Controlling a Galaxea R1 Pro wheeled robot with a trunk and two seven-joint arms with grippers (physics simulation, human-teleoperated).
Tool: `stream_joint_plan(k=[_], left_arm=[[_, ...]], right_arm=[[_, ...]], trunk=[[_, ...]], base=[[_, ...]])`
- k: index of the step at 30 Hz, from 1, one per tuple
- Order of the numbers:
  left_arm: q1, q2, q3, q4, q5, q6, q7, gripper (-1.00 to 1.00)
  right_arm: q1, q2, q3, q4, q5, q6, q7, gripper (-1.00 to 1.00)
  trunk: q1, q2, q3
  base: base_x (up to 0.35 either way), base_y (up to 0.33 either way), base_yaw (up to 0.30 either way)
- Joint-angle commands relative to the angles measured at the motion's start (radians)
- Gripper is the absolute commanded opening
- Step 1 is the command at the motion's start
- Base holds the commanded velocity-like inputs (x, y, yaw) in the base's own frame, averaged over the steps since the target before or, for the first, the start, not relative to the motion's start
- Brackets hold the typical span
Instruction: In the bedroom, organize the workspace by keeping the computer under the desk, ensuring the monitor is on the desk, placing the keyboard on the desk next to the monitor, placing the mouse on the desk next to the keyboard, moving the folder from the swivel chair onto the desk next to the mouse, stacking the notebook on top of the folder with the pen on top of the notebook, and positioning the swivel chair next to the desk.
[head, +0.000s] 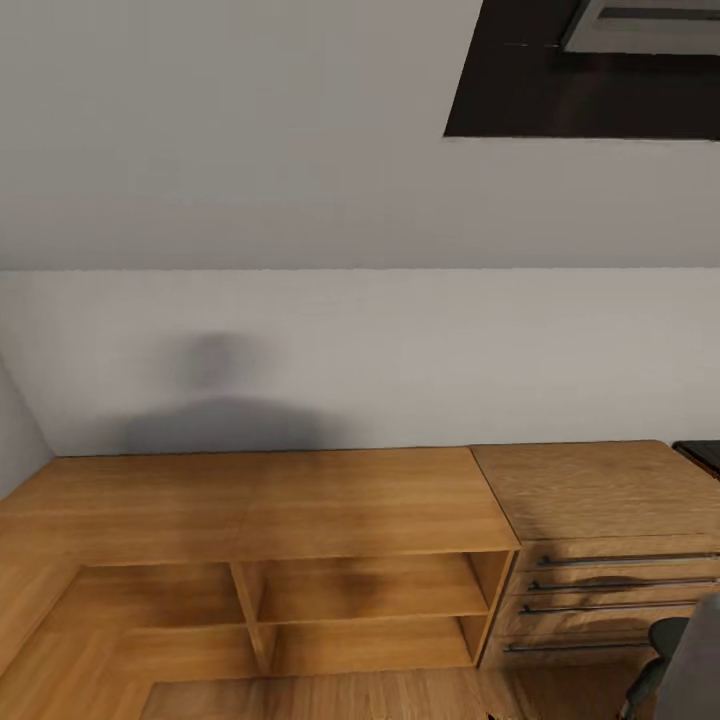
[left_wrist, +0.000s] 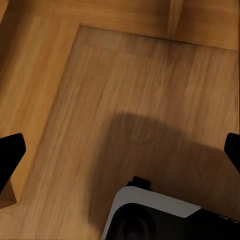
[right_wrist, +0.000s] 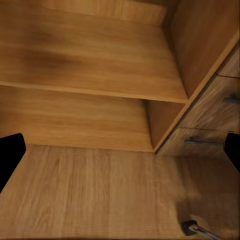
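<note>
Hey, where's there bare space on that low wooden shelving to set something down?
The shelving top is bare from the left wall corner to the drawer chest, whose top is bare too. The open cubbies below look vacant. Tightest spot: bottom right, by the dark chair part.

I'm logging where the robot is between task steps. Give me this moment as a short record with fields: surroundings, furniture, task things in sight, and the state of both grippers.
surroundings: grey-white wall, skylight, wood floor
furniture: low wooden shelving with open compartments; drawer unit on its right, touching it
task things: dark desk corner and part of the chair at the right edge
left gripper: open, over floor
right gripper: open, facing the shelving
</note>
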Motion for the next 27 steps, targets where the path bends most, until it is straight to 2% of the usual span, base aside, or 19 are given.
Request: stream_joint_plan(k=[1,7,17,27], left_arm=[[0.0,0.001,-0.005,-0.001,0.01,-0.006,0.006,1.0],[0.0,0.001,-0.005,-0.001,0.01,-0.006,0.006,1.0],[0.0,0.002,-0.005,-0.001,0.01,-0.006,0.006,1.0],[0.0,0.001,-0.005,-0.001,0.01,-0.006,0.006,1.0]], right_arm=[[-0.001,0.001,0.008,0.0,-0.002,0.0,-0.007,1.0],[0.0,0.0,0.008,0.0,-0.002,0.001,-0.007,1.0],[-0.001,0.001,0.008,0.0,-0.002,0.001,-0.007,1.0],[-0.001,0.001,0.01,0.0,-0.002,0.001,-0.007,1.0]], trunk=[[0.0,-0.001,-0.002],[0.0,-0.001,-0.01],[0.0,-0.001,-0.019],[0.0,-0.001,-0.022]], base=[[0.0,0.0,-0.213],[0.012,0.066,-0.214],[0.101,0.205,-0.234],[0.017,0.034,-0.275]])
